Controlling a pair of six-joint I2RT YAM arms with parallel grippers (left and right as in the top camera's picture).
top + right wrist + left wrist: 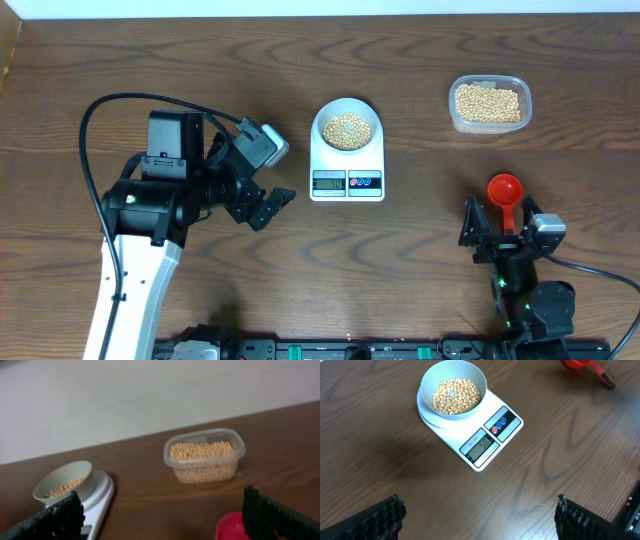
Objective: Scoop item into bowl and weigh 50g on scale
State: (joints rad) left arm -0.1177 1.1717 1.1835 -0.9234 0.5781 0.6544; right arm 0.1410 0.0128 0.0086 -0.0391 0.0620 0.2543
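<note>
On the wooden table (400, 260), both grippers are spread wide, pinching nothing: the left gripper (271, 206) near the scale (347, 183), the right gripper (498, 216) flanking the red scoop (504, 188). A clear container (455, 118) stands well apart. The bowl (322, 122) sits on the scale, holding beans (348, 130).

table (420, 250) is carrying three things | scale (347, 182) sitting mid-table | container (489, 128) resting far right | red scoop (506, 195) lying nearer, apart

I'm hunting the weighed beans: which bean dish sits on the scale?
The round pale bowl, on the white scale; the clear container sits on the table.
</note>
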